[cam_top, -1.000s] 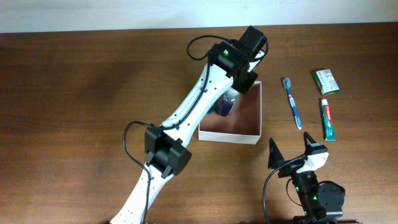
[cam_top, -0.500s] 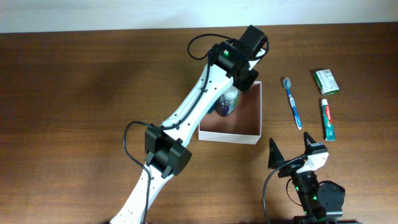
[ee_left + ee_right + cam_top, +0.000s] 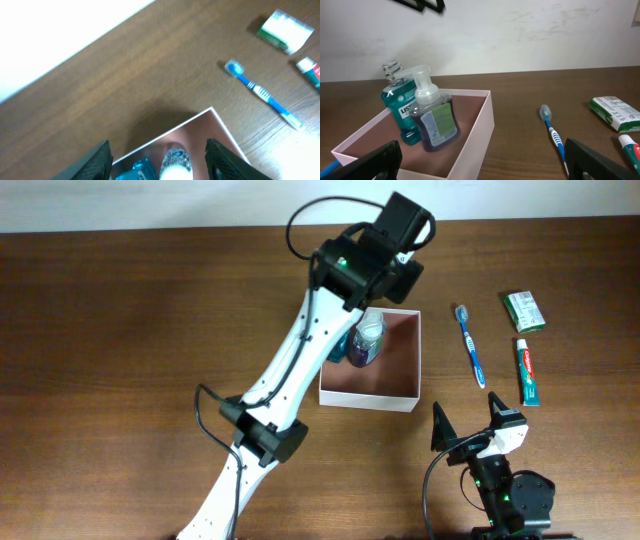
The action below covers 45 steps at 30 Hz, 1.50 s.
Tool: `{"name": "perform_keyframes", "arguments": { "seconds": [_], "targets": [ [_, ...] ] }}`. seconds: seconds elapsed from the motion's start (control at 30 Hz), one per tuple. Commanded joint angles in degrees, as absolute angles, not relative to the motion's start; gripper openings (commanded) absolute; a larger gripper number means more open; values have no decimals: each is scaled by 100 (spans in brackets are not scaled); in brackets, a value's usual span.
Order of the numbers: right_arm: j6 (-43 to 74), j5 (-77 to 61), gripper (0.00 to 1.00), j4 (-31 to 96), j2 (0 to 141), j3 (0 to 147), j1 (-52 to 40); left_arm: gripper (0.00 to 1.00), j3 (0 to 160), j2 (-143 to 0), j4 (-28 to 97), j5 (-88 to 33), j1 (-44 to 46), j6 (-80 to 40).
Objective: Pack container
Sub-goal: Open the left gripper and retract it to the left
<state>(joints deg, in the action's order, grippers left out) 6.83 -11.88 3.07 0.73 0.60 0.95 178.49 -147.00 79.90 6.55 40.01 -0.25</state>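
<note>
Container point(image 3: 370, 392) sitting right of table point(image 3: 120, 330) middle. Left tool point(image 3: 159, 146) hanging open above, gripping nothing. Right tool point(image 3: 466, 406) idling open, near edge. Mouthwash point(image 3: 400, 112) and pump bottle point(image 3: 434, 122) standing together along container's left wall, likely sparing room for toothbrush point(image 3: 470, 345), toothpaste point(image 3: 527, 373) and green packet point(image 3: 524, 310), all lying near right edge.

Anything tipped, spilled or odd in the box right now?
Nothing stands out. The teal mouthwash bottle and the pump bottle stand upright, close together, inside the container; no spill shows. The toothbrush, toothpaste and green packet lie outside it.
</note>
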Motion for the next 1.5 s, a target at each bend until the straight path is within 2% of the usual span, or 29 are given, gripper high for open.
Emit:
{"name": "perform_keyframes", "arguments": {
  "seconds": [0.0, 0.13, 0.33, 0.37, 0.4, 0.53, 0.87, 1.47],
  "targets": [
    [642, -1177, 98, 344, 21, 32, 38, 64, 17985, -14322, 8110, 777, 3944, -23],
    [642, -1177, 98, 344, 21, 32, 38, 68, 17985, -13874, 8263, 1066, 3881, -45],
    [642, -1177, 98, 344, 21, 32, 38, 87, 17985, -13240, 8868, 1664, 3581, -261],
    [642, -1177, 98, 344, 21, 32, 38, 87, 17985, -13148, 9063, 1743, 3489, -379],
    [642, -1177, 98, 344, 21, 32, 38, 93, 17985, -13056, 9308, 1806, 3363, -486],
    [642, -1177, 98, 344, 21, 32, 38, 99, 17972, -12925, 9668, 1734, 2928, -663],
    [642, -1177, 98, 344, 21, 32, 38, 99, 17821, -12866, 9668, 346, 1715, -980],
    [642, -1177, 98, 344, 21, 32, 38, 99, 15740, -12866, 9668, 429, 412, -980]
  ]
}}
